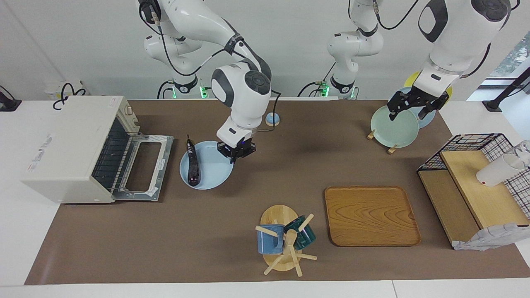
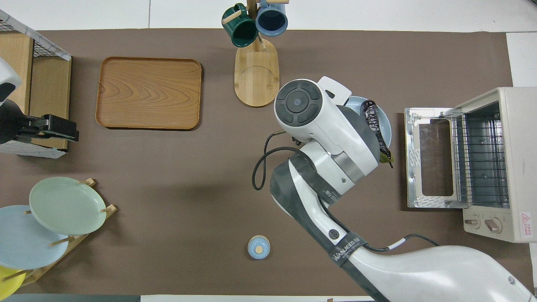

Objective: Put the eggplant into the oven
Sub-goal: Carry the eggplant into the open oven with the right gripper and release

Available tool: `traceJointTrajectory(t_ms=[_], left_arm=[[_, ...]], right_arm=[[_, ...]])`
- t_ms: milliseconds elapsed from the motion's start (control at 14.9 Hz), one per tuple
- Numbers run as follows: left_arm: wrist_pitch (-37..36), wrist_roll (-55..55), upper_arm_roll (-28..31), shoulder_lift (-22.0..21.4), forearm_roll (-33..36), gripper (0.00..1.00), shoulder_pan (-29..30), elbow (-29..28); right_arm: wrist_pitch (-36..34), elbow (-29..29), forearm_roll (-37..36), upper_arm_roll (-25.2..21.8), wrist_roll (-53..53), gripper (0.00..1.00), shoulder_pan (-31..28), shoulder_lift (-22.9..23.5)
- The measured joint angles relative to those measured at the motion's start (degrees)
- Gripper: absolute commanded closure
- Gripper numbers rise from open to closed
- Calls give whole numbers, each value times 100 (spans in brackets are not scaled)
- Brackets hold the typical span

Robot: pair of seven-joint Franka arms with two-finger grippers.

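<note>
The eggplant (image 1: 193, 164) lies on a light blue plate (image 1: 213, 174) before the open oven (image 1: 68, 147); right gripper (image 1: 237, 157) hovers over the plate, jaw state unclear; left gripper (image 1: 410, 109) waits, spread.

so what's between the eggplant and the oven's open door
Nothing: in the facing view only a bare strip of brown mat separates the eggplant, lying on the blue plate, from the oven door. The overhead view agrees.

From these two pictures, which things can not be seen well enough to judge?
- Right gripper: in the overhead view its own arm hides it; in the facing view I cannot tell if its fingers are open or closed, or if they hold anything.
- Blue plate under the eggplant: mostly covered by that arm in the overhead view.
- Left gripper: the overhead view's edge cuts off its arm.
</note>
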Motion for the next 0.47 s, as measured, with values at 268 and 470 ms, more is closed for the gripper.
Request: traceJointTrajectory(t_ms=[268,470], left_arm=[[-1,0,2,0,7,0,0,1],[-4,-1,11,0,7,0,1,1]], right_arm=[[1,-410,-457,-4,-131,100,-585,-175],[6,-678,-508,-5,-414,100,-1007,-352]])
